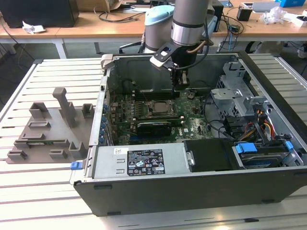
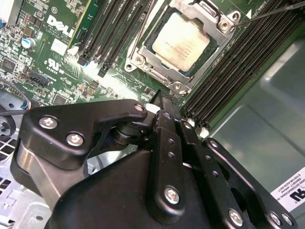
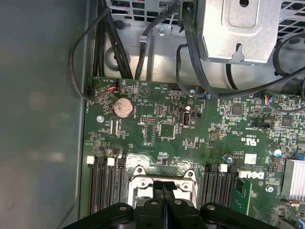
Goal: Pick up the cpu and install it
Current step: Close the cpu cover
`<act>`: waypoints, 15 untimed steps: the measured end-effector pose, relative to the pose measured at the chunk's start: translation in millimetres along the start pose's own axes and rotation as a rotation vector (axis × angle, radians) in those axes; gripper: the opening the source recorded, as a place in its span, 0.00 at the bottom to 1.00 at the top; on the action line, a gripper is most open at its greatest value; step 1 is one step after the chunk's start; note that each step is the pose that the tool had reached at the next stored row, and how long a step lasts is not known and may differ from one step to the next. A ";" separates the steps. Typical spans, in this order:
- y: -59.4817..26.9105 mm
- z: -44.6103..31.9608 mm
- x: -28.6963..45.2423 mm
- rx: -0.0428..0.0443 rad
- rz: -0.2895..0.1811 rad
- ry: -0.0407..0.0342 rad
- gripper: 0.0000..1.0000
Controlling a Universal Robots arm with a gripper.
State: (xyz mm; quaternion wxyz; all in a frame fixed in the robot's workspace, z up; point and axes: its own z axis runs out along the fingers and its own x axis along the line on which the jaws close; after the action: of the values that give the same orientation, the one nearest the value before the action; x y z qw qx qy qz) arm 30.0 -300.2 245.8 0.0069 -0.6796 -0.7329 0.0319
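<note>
The cpu (image 2: 181,40) is a silvery square chip lying flat in the motherboard socket, with the metal socket frame (image 2: 157,62) around it. In the exterior view the cpu (image 1: 159,107) sits mid-board inside the open computer case. My gripper (image 1: 180,85) hangs above the board, just behind the socket and toward the exterior view's right of it. Its black fingers (image 3: 159,191) are pressed together with nothing between them. In the second wrist view my gripper (image 2: 162,98) ends a short way from the socket's edge, apart from the chip.
A grey fixture tray (image 1: 48,129) lies on the slatted table at the exterior view's left. The power supply (image 1: 144,163) fills the case's near side, and a drive cage (image 1: 235,96) with cables stands at the right. Memory slots (image 2: 119,28) flank the socket. Black cables (image 3: 114,47) run along the case wall.
</note>
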 end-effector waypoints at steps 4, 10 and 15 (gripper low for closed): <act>-2.6 0.7 0.3 -0.0001 0.000 0.0003 0.11; -12.4 11.4 1.4 -0.0001 0.000 0.0001 0.11; -40.8 27.5 4.1 0.0000 0.000 0.0001 0.11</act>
State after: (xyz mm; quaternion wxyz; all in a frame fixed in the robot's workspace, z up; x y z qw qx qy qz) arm -12.3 -300.2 220.5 0.0069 -0.6796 -0.7329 0.0318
